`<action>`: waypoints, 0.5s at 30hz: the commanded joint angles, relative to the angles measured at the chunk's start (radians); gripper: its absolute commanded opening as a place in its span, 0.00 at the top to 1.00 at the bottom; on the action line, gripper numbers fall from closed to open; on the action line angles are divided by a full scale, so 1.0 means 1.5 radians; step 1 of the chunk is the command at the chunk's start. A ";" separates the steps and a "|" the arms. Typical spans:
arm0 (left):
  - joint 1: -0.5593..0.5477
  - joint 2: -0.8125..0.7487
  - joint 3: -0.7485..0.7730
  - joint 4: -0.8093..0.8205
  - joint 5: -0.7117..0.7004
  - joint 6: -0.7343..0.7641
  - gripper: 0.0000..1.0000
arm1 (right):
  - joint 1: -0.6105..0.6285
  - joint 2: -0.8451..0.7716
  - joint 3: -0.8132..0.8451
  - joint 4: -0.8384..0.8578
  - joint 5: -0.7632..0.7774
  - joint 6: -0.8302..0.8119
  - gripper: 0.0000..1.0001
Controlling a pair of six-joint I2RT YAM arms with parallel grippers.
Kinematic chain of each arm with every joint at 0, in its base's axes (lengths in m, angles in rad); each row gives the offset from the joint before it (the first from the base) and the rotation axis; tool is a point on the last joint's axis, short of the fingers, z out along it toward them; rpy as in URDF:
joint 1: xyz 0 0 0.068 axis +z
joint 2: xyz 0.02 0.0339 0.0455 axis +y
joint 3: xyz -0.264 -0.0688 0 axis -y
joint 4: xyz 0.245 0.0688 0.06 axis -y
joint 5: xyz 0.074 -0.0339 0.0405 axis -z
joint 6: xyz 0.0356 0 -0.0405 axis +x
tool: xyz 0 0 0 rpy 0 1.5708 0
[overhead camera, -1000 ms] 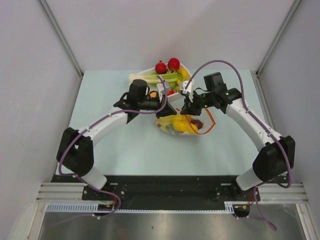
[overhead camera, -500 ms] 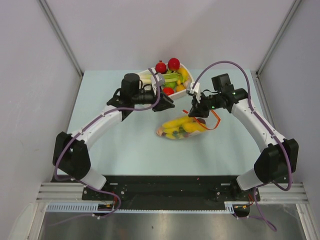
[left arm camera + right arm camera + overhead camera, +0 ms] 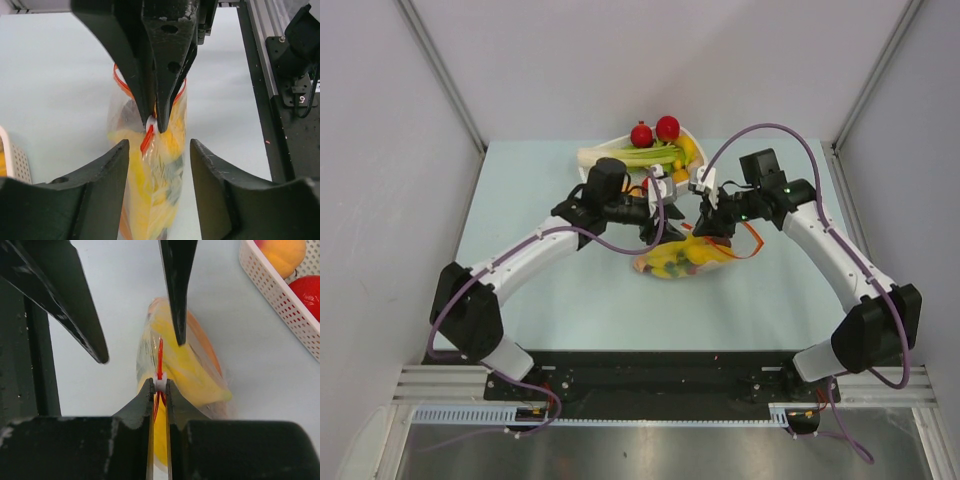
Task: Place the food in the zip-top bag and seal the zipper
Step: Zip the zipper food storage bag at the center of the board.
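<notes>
Right gripper (image 3: pixel 160 385) is clamped on the zipper (image 3: pixel 160 357), right at its white tab (image 3: pixel 151 121). Looks like the slider, so I'd read this as the sealing step.

Left gripper (image 3: pixel 158 145) has its fingers apart and straddles the zip-top bag (image 3: pixel 685 260) from the opposite side, nothing pinched. My guess is it's there to brace the bag so it doesn't drag when the tab is pulled.

The bag lies on the worktop (image 3: pixel 570 290), between the two grippers and just below them, mouth edge standing up into the right gripper. The food is inside: the banana bunch (image 3: pixel 185 365) is plain through the plastic, the other pieces are hard to make out. The basket (image 3: pixel 280 295) sits near the bag, not touching it.

Can't tell how much of the strip is already closed.
</notes>
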 commanded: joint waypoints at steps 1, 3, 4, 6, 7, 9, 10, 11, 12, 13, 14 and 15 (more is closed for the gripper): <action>-0.014 0.028 0.049 -0.014 0.005 0.060 0.56 | 0.009 -0.037 0.004 0.008 -0.021 0.003 1.00; -0.015 0.036 0.051 -0.018 0.006 0.057 0.63 | 0.011 -0.041 0.003 0.006 -0.020 0.004 1.00; -0.015 0.038 0.053 -0.019 0.004 0.056 0.66 | 0.011 -0.043 0.003 0.007 -0.020 0.004 1.00; -0.017 0.040 0.053 -0.018 0.004 0.053 0.70 | 0.014 -0.047 0.003 0.007 -0.017 0.006 1.00; -0.017 0.040 0.054 -0.017 0.009 0.049 0.77 | 0.017 -0.047 0.001 0.007 -0.016 0.006 1.00; -0.018 0.039 0.054 -0.012 0.013 0.041 0.91 | 0.018 -0.048 0.000 0.008 -0.012 0.006 1.00; -0.018 0.033 0.052 -0.004 0.016 0.034 1.00 | 0.017 -0.048 -0.002 0.008 -0.011 0.005 1.00; -0.017 0.031 0.048 0.005 0.017 0.018 1.00 | 0.017 -0.047 -0.003 0.007 -0.009 0.003 1.00; -0.017 0.029 0.045 0.011 0.019 0.012 1.00 | 0.017 -0.048 -0.004 0.004 -0.006 -0.001 1.00; -0.016 0.021 0.040 0.021 0.020 0.004 1.00 | 0.017 -0.047 -0.006 0.003 -0.004 -0.003 1.00; -0.013 0.017 0.038 0.029 0.021 -0.020 1.00 | 0.016 -0.048 -0.010 0.004 -0.002 -0.003 1.00; -0.008 0.013 0.033 0.043 0.022 -0.041 1.00 | 0.015 -0.047 -0.011 0.002 0.002 -0.002 1.00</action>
